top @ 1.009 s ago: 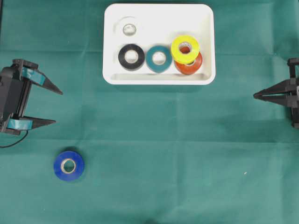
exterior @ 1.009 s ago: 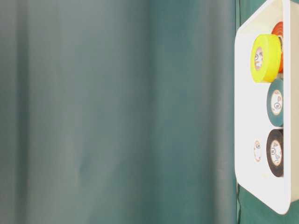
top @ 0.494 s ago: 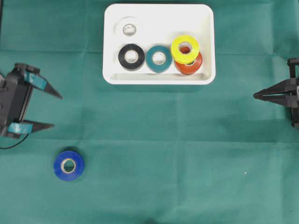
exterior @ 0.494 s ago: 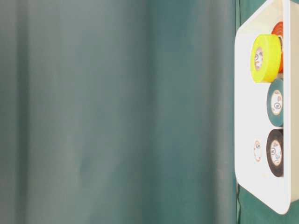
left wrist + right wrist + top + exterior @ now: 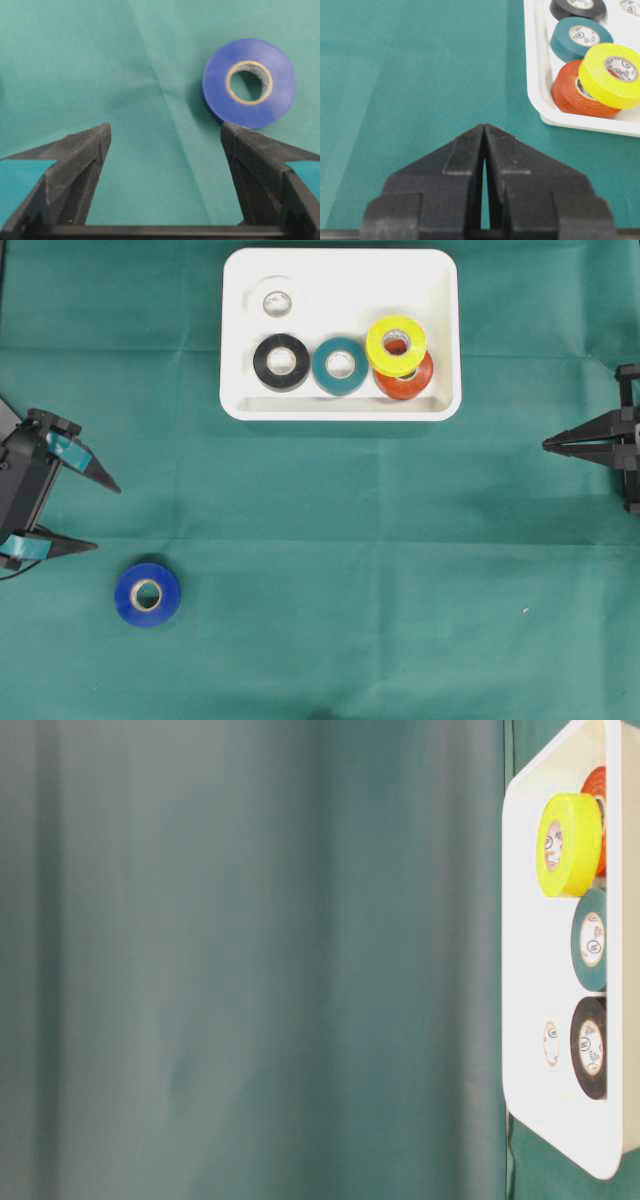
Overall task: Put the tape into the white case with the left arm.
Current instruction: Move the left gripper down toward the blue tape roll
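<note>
At the worktop's left edge, the left gripper (image 5: 96, 514) hangs spread and empty beside the blue tape (image 5: 147, 595), having swung nearer since before.

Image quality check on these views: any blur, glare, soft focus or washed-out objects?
Overhead: even light, sharp; the white roll nearly vanishes against the white case. Table-level: scene appears turned sideways, mostly soft, featureless green cloth. Left wrist: the blue tape is slightly soft, the left gripper fingers closer and softer. Right wrist: the right gripper is fairly sharp, far cloth blurs.
</note>
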{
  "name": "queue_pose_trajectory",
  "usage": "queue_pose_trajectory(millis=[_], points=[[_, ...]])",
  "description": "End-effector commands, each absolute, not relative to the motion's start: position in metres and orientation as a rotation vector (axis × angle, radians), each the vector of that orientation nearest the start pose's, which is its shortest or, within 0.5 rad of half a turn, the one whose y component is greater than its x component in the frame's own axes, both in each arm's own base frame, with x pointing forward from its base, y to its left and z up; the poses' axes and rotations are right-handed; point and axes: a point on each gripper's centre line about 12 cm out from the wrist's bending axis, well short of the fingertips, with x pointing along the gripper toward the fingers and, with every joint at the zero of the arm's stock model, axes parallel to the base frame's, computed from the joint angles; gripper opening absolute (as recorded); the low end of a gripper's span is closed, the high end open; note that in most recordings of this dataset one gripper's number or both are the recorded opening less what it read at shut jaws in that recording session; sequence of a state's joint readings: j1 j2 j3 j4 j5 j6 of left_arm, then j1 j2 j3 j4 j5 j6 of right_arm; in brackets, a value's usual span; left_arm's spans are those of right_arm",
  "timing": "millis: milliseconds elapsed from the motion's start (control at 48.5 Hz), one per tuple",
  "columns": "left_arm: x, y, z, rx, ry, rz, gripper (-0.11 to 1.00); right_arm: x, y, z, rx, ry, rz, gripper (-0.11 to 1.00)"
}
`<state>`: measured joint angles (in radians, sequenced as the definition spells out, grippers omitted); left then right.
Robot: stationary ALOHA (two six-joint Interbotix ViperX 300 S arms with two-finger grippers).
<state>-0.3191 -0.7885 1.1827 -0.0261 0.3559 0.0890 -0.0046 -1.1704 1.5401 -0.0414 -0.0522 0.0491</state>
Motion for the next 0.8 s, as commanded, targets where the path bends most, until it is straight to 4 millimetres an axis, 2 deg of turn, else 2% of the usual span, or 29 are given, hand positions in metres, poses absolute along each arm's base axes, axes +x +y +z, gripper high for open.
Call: queue_pose_trajectory(millis=[0, 165, 350, 618, 783], points=[[0.184, -0.065, 0.187, 0.193, 0.724, -0.356, 0.88, 0.141, 0.000, 0.158, 0.007, 0.304, -0.003, -0.09], [0.185, -0.067, 0.185, 0.206, 0.732, -0.368, 0.88, 0.141, 0.000, 0.158, 0.007, 0.302, -0.003, -0.09], [0.197, -0.074, 0.173, 0.219, 0.777, -0.376, 0.88, 0.141, 0.000, 0.158, 0.007, 0.304, -0.003, -0.09], [0.226, -0.104, 0.162, 0.258, 0.805, -0.444, 0.88, 0.141, 0.000, 0.158, 0.009, 0.304, -0.003, -0.09], [0.239, -0.115, 0.152, 0.274, 0.839, -0.459, 0.88, 0.141, 0.000, 0.158, 0.007, 0.302, -0.003, -0.09]])
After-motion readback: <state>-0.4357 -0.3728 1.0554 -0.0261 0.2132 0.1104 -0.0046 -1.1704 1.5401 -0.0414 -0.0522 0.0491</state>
